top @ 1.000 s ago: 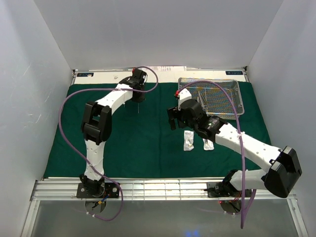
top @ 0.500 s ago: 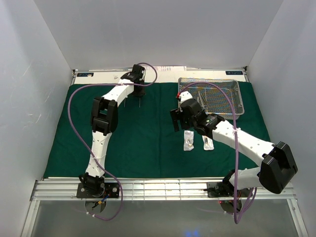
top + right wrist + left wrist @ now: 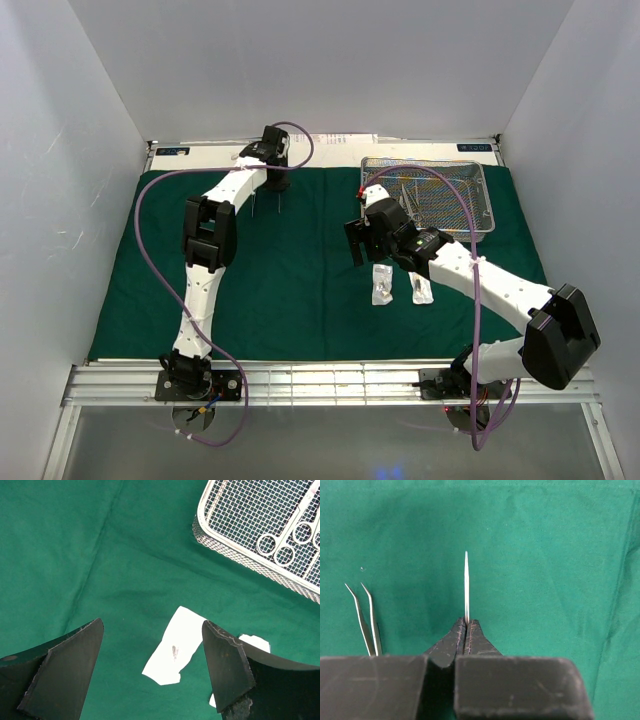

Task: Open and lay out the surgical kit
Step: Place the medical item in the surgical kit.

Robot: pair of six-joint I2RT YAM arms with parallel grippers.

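The dark green drape (image 3: 280, 300) lies spread flat. My left gripper (image 3: 276, 188) is at the far middle, shut on straight slim forceps (image 3: 466, 585) that point away from the jaws (image 3: 465, 625) over the cloth. Curved forceps (image 3: 366, 617) lie on the cloth just left of them. My right gripper (image 3: 355, 245) is open and empty above the cloth (image 3: 152, 630). A clear packet (image 3: 175, 652) shows between its fingers and a second packet (image 3: 252, 642) is partly hidden behind the right finger. The wire-mesh tray (image 3: 470, 170) stands at the far right and holds scissors (image 3: 280, 542).
White walls close in the left, right and back. A pale strip (image 3: 200, 155) runs along the far edge behind the drape. The metal rail (image 3: 320, 380) with both arm bases lies at the near edge. Purple cables loop over both arms.
My left arm has lowered the held forceps and shifted them slightly farther back at the far side. My right gripper has moved slightly and stays open.
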